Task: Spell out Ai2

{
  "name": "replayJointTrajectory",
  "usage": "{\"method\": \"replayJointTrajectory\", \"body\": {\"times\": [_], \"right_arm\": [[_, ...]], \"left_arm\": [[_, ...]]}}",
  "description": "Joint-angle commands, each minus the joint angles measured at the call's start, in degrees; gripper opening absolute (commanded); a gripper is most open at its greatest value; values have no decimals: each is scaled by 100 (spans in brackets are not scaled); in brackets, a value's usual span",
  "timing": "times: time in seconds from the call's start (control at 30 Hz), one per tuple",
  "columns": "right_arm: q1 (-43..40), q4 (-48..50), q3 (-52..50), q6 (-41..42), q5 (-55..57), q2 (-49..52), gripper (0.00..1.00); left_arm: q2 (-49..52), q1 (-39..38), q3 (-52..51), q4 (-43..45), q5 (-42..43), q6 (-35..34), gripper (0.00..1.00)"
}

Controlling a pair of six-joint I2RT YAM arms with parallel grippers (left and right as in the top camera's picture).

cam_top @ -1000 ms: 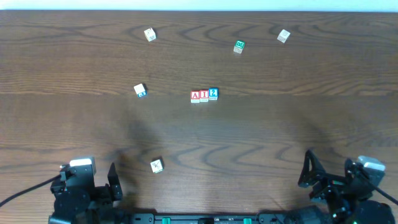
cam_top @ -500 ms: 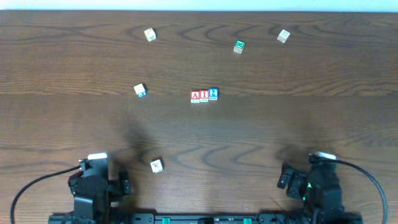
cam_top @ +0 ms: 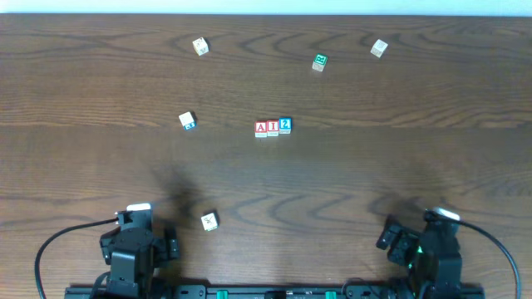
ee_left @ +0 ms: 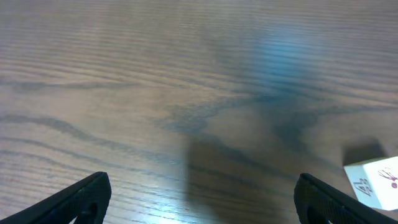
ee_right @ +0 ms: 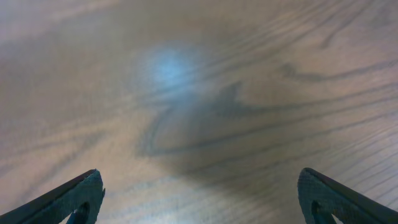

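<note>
**Ai2 blocks lined up mid-table, both arms parked at the near edge**

Overhead view: Three lettered blocks sit touching in a short row at the middle of the wooden table (cam_top: 374, 166): a red A block (cam_top: 261, 128), a red I block (cam_top: 273, 128) and a blue 2 block (cam_top: 285, 124). The row's long axis runs from 9 o'clock to 3 o'clock. The 2 sits a touch further toward 12 o'clock than its neighbours. The word looks spelled already.

The left arm (cam_top: 137, 249) is low at 7 o'clock and the right arm (cam_top: 424, 249) is low at 5 o'clock. Both are well apart from the row and about equally far from it. The row lies toward 1 o'clock from the left arm and toward 11 o'clock from the right.

Spare blocks are scattered. One (cam_top: 209, 221) is near the left arm, a blue-marked one (cam_top: 188, 121) lies at 9 o'clock of the row, and three are along the far edge. Bare wood surrounds the row on every side, so any straightening nudge would probably have free room.

Left wrist view: The left claw (ee_left: 205, 202) is spread wide with nothing between its fingers. A pale spare block (ee_left: 376, 180) lies at the frame's 4 o'clock, just beyond the right fingertip.

Right wrist view: The right claw (ee_right: 205, 202) is also spread wide and empty, over bare wood grain.
</note>
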Motion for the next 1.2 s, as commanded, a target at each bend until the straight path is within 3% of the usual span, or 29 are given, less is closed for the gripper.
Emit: {"method": "replayJointTrajectory", "body": {"times": [0.0, 0.33, 1.17], "right_arm": [[-227, -4, -20, -72, 46, -337, 99], [-748, -2, -22, -70, 46, -326, 99], [-756, -4, -22, -70, 46, -323, 99]], "left_arm": [[-63, 269, -186, -55, -55, 15, 95], [-595, 721, -186, -55, -57, 15, 95], [-649, 863, -195, -44, -57, 15, 95]]}}
